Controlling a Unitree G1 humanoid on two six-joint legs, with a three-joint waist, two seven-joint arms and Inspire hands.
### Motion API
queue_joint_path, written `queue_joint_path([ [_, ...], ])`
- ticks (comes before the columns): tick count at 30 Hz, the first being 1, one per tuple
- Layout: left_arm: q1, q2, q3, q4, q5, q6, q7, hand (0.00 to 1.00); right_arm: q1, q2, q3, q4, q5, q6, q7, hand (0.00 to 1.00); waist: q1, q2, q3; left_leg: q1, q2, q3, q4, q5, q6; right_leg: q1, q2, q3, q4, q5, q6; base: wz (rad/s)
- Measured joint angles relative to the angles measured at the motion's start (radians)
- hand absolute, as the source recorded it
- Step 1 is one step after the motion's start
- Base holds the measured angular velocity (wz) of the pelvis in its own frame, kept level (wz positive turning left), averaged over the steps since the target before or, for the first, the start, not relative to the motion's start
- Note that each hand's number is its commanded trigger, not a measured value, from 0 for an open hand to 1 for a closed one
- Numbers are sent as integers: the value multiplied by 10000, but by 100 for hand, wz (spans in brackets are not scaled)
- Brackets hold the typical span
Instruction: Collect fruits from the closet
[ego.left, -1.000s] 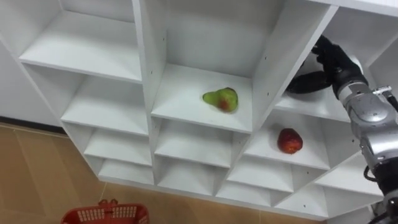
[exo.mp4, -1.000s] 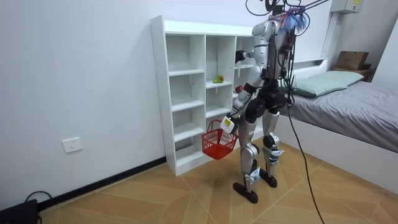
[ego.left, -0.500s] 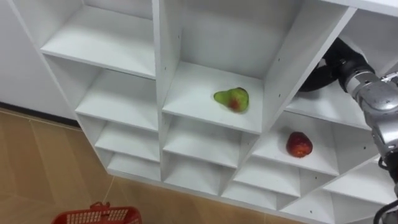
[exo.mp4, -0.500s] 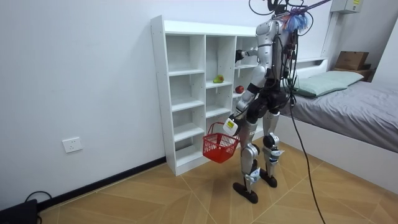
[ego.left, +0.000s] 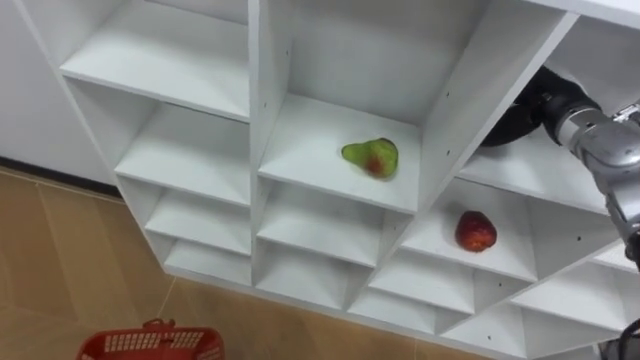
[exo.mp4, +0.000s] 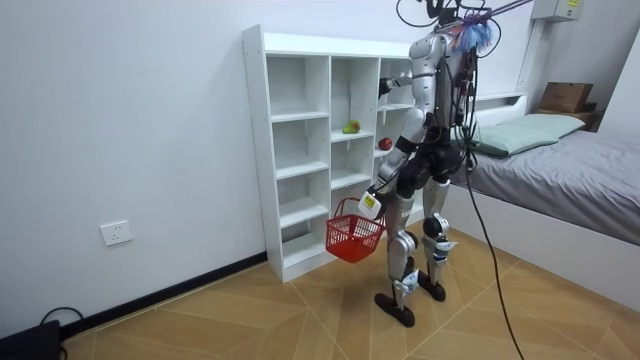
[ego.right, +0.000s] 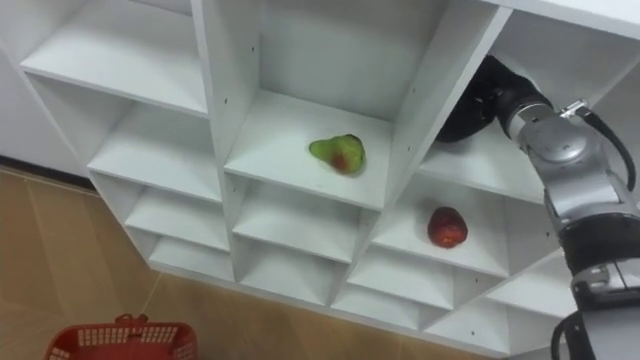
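Right hand (ego.right: 482, 100) placed inside an upper closet (ego.right: 215, 120) compartment, its grip cannot be told, green pear (ego.right: 338, 153) lower left of it, red apple (ego.right: 447, 227) below it, red basket (exo.mp4: 352, 236) handle clasped by left hand (exo.mp4: 369, 203).

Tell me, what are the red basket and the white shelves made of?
The red basket looks like plastic: bright, even red, with a moulded lattice wall. The white shelf unit seems to be laminated board: smooth, matte flat panels with rows of small peg holes, though painted wood could look the same.
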Motion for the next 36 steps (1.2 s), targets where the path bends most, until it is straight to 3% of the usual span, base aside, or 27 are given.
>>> queue_joint_path([
  [7,-148,6,-100,78,-4,1,-47,100,-104,-408,404,-4,-514,60,-81,100,180,-3,8,99,18,-8,-106,1,-1,15,17,-15,22,1,0,-1],
  [18,-218,12,-155,53,-9,-10,-78,100,-144,-308,662,-77,-553,391,39,100,227,77,18,112,19,-4,-190,-2,-4,13,17,-10,45,2,0,0],
  [27,-240,5,-228,-201,-132,-21,63,100,1451,-279,97,-2916,-818,610,-65,100,-23,260,-122,179,28,264,-202,-1,-1,-158,28,381,62,8,-7,-12],
  [33,-212,-1,-348,-182,-126,-112,146,100,2568,83,-343,-4116,-712,525,-186,100,-271,363,-183,339,28,331,-221,-1,0,-65,30,504,58,8,-6,-4],
  [36,-254,-38,-347,-182,-131,-112,172,100,3368,424,-905,-4682,-595,297,-307,100,-339,439,-195,317,27,342,-228,-3,3,-71,24,455,66,9,-5,2],
])
